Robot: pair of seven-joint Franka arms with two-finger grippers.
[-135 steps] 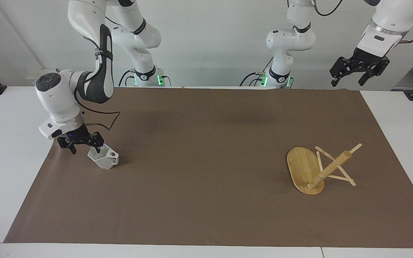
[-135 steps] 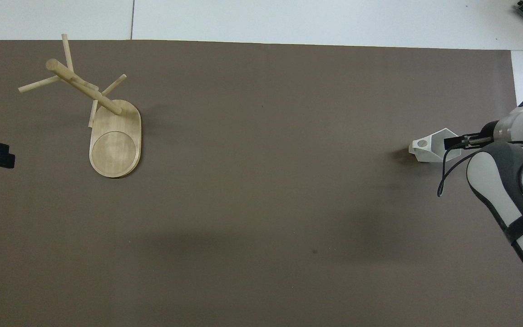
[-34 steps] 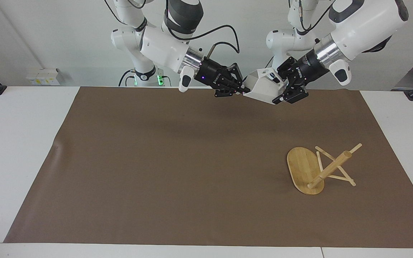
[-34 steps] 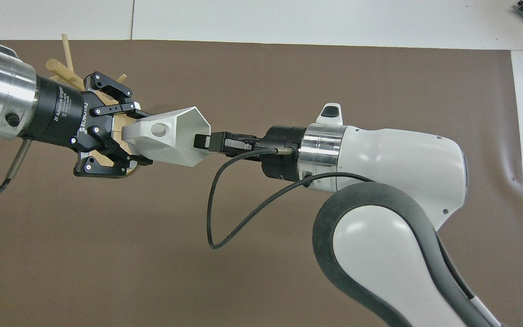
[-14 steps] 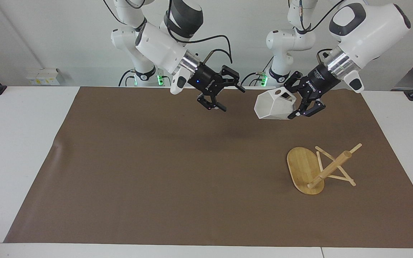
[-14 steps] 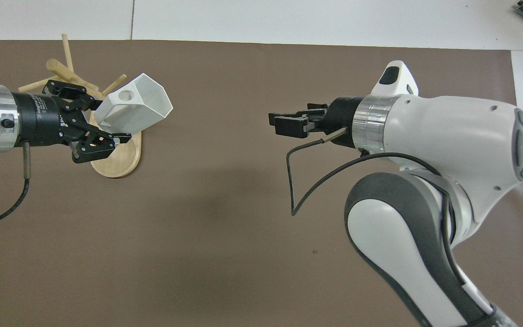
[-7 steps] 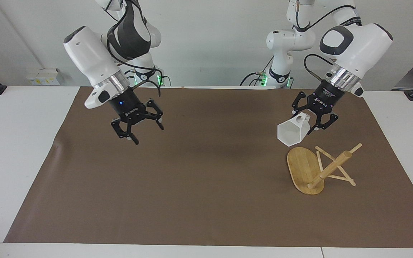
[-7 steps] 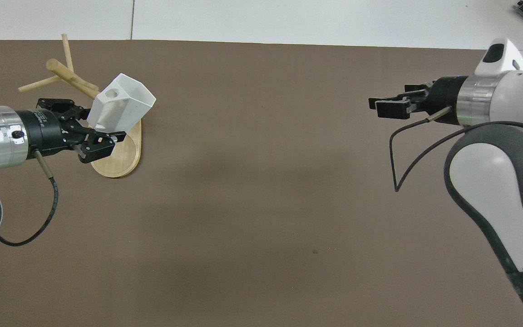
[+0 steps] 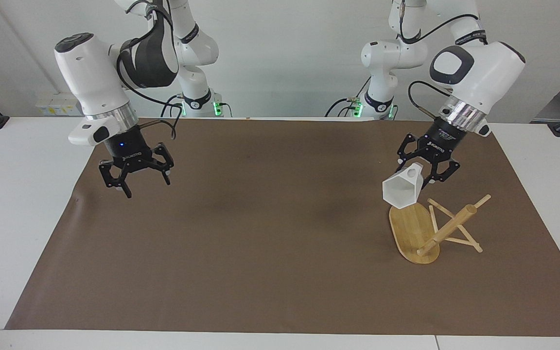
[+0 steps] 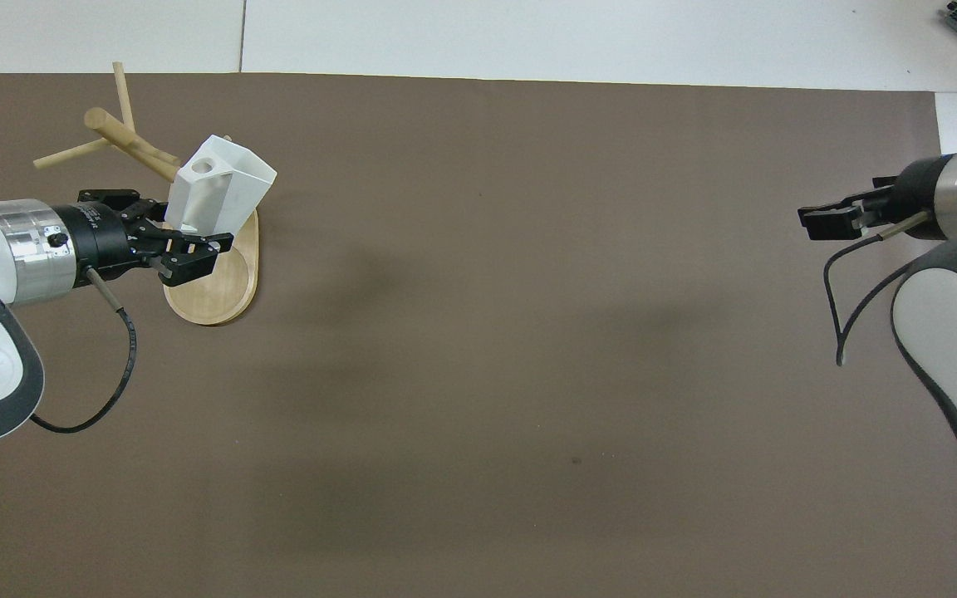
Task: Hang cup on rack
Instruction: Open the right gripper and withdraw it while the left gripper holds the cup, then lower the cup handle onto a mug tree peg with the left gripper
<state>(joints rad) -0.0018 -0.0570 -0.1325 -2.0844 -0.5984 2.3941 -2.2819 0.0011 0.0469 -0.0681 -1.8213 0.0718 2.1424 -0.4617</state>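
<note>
— Facing view? Left gripper (image 9: 418,177) clamped on small white faceted cup (image 9: 401,191), over light bamboo mug rack (image 9: 430,228) near brown mat's (image 9: 260,233) left-arm edge.
— Overhead? Right gripper (image 10: 829,221) spread wide, holding nothing, over mat's right-arm edge.

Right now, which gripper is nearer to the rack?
Left. The left gripper holds the cup just over the rack; the right gripper hangs open over the mat at the right arm's end.
</note>
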